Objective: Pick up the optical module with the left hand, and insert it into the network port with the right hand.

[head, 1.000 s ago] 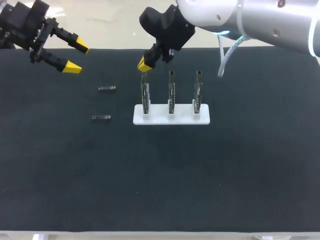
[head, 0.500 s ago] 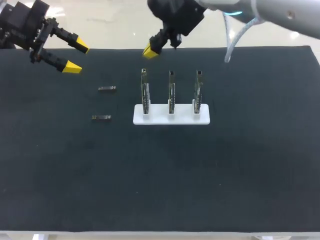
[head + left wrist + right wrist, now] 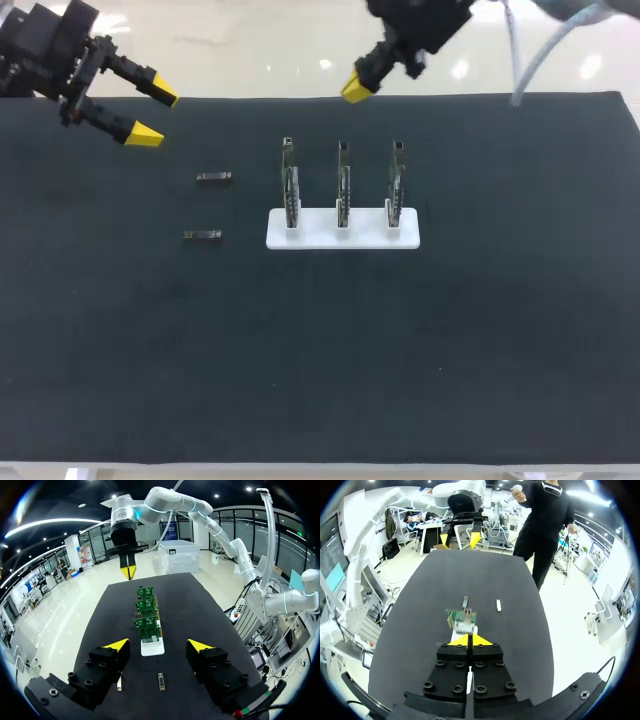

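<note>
Pulling the right gripper (image 3: 356, 90), fingers pressed together and empty, away from the white holder of upright green circuit boards (image 3: 343, 232), likely clearing room, while holding the left gripper (image 3: 147, 116) spread wide and empty, the two small dark metal optical modules (image 3: 214, 177) lying untouched on the black mat (image 3: 480, 350) ahead of its fingers.

A black mat (image 3: 450, 350) covers the tabletop. On it, toward the far side near the middle, lies a flat white stand (image 3: 365, 238).

Robotics lab: black-matted bench (image 3: 320, 380), left arm (image 3: 40, 48), right arm (image 3: 425, 22), circuit boards (image 3: 343, 190) upright in white holder (image 3: 318, 238).
</note>
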Tool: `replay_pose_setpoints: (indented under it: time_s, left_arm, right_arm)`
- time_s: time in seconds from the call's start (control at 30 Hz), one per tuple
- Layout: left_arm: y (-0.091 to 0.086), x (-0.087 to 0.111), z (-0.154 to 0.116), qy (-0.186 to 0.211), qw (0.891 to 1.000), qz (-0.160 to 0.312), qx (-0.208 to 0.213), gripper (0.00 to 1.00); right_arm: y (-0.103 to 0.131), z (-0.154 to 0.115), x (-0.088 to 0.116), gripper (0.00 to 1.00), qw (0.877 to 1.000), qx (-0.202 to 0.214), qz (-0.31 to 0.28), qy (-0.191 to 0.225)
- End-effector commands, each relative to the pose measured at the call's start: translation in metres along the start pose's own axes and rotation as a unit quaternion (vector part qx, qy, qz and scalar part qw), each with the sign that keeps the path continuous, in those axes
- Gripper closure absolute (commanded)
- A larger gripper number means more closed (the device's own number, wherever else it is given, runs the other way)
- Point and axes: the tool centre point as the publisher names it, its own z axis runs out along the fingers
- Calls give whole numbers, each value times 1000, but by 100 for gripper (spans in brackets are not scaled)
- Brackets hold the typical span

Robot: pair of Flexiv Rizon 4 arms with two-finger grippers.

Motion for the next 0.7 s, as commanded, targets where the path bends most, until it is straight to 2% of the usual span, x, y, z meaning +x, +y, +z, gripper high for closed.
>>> replay_pose_setpoints:
  time_s: [0.03,0.3,0.33,0.37,0.7]
  left_arm:
    - [0,0,0,2,1000,0,1,0]
    - [0,0,0,2,1000,0,1,0]
    - [0,0,0,2,1000,0,1,0]
    - [0,0,0,2,1000,0,1,0]
    - [0,0,0,2,1000,0,1,0]
  right_arm:
    - [21,-22,19,100,1000,10,-1,-15]
    - [26,-32,27,100,999,22,8,-31]
    - [26,-32,27,14,999,22,8,-31]
    - [26,-32,27,0,999,22,8,-31]
    - [26,-32,27,0,999,22,8,-31]
